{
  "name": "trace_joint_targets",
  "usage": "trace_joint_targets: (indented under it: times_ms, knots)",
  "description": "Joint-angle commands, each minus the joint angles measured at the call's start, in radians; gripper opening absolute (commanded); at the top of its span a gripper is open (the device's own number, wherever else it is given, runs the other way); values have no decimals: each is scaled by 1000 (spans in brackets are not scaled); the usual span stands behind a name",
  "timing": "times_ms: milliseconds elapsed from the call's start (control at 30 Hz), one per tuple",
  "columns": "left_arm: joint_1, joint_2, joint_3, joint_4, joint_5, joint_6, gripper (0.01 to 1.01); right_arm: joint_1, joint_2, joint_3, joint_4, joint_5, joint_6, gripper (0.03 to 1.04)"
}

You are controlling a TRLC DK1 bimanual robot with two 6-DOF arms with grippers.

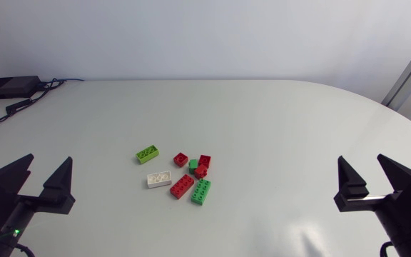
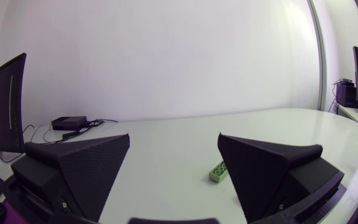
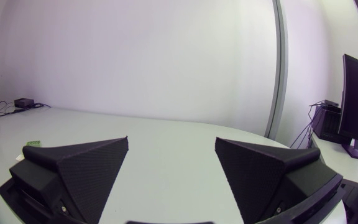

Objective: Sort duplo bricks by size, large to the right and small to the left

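The left gripper, low in the frame's left corner, and the right gripper, low in the right corner, are both gaping wide and holding nothing. The bricks (red, green, one white) are lying clustered just left of centre on the table.

Overhead, the head camera looks steeply down on the white table, with the left gripper and right gripper at its near corners. Each wrist camera rides low, close behind its own spread fingers, and faces level across the tabletop toward the far wall. All three views share the black box at the far corner. The head and left wrist views share a lime-green brick.
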Motion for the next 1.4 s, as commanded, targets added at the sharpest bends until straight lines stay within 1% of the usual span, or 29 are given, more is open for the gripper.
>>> trace_joint_targets:
  times_ms: [0,1167,1367]
  knots:
    - [2,-18,-21,10,-3,12,984,-6,-6,-38,-18,-9,12,1005]
    - [0,-16,-21,5,-3,11,984,-6,-6,-38,-16,-8,12,1005]
    - [0,-16,-21,5,-3,9,984,-19,-4,-38,-18,-8,12,1005]
